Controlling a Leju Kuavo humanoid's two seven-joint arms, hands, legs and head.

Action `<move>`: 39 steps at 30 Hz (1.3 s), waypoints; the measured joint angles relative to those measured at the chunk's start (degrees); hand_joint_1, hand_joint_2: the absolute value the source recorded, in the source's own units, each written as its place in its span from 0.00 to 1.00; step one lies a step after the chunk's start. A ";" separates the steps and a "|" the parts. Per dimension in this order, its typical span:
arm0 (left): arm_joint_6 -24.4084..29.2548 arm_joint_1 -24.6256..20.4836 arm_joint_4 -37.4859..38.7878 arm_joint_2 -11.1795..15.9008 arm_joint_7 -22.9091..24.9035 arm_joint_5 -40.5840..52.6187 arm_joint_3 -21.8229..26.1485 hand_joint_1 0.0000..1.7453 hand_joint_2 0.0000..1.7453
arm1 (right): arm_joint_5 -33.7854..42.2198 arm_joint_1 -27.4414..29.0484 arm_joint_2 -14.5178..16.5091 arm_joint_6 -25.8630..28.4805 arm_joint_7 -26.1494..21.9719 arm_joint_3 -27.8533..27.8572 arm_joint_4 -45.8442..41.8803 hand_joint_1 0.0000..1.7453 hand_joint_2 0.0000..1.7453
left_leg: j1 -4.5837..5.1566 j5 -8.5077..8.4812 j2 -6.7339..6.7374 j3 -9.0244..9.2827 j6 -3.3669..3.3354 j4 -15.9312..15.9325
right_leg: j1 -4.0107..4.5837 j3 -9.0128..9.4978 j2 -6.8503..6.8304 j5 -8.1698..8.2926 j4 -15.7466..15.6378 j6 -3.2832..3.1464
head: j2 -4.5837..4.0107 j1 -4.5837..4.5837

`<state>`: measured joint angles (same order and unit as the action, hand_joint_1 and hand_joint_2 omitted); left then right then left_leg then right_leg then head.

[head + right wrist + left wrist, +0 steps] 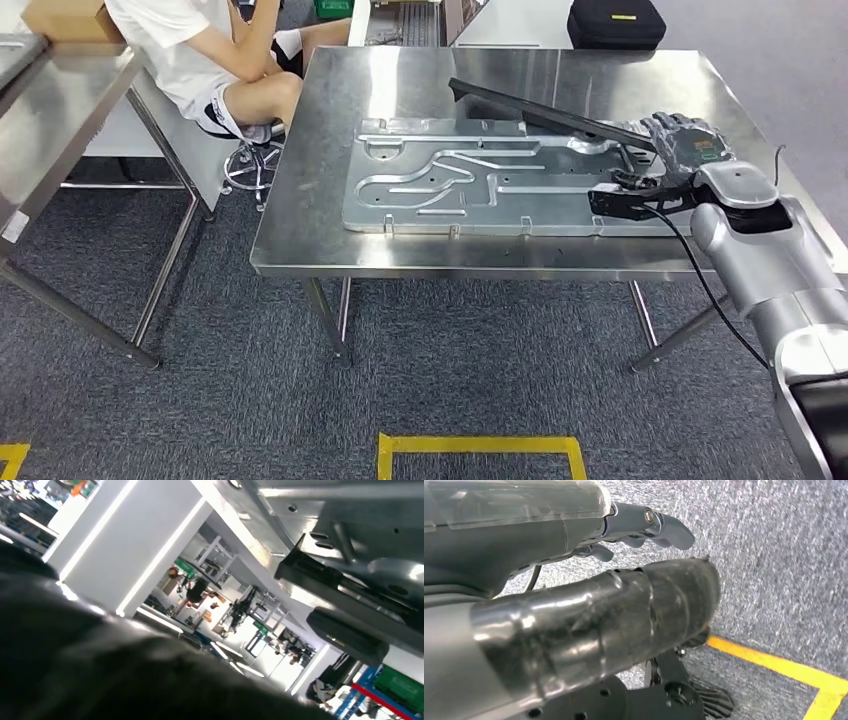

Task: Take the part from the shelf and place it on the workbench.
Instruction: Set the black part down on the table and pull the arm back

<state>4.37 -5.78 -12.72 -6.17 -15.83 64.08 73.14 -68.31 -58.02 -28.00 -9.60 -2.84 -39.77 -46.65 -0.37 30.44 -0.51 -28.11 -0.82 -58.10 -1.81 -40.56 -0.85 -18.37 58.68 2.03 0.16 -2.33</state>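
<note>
Right hand (683, 140) grips black part (545, 112); fingers hidden underneath.

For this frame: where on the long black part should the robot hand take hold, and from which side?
Near its right end, from the robot's right side. The black part is a long, thin bar lying tilted over the metal panel, its far-left end low and out of easy reach. The right end sits nearest the table edge, where the right robot hand already is; whether it grips there I cannot tell.
</note>
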 joint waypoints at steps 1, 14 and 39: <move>0.03 -0.03 0.00 -0.01 0.10 0.04 0.00 0.00 0.00 | 0.03 0.04 -0.01 -0.02 -0.01 0.00 0.01 0.00 0.00 | 0.00 -0.63 0.10 -0.47 -0.49 0.08 | -0.11 -0.23 0.04 -0.16 0.01 0.36 | 0.00 0.01; 0.47 -0.10 0.00 -0.25 0.54 0.21 -0.01 0.00 0.00 | 0.51 0.22 -0.14 0.22 0.01 0.01 -0.25 0.00 0.00 | 1.19 -9.15 0.44 -9.54 -1.69 -0.33 | 1.79 10.85 0.61 -10.77 0.43 -2.03 | -0.01 0.13; 0.77 -0.15 0.00 -0.05 0.60 0.38 -0.01 0.00 0.00 | 0.68 1.18 0.00 0.36 -0.12 0.01 -0.19 0.00 0.00 | 0.37 -5.89 0.92 -6.50 -2.23 0.17 | 0.31 -2.08 0.33 -11.32 17.07 0.63 | -0.01 0.25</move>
<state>5.14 -5.93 -12.72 -6.23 -15.23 64.46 73.13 -67.63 -56.84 -28.00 -9.25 -2.95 -39.76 -46.84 0.00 24.55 0.41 -34.61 -3.06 -57.93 -1.50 -42.64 -0.51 -29.69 75.75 2.65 0.15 -2.09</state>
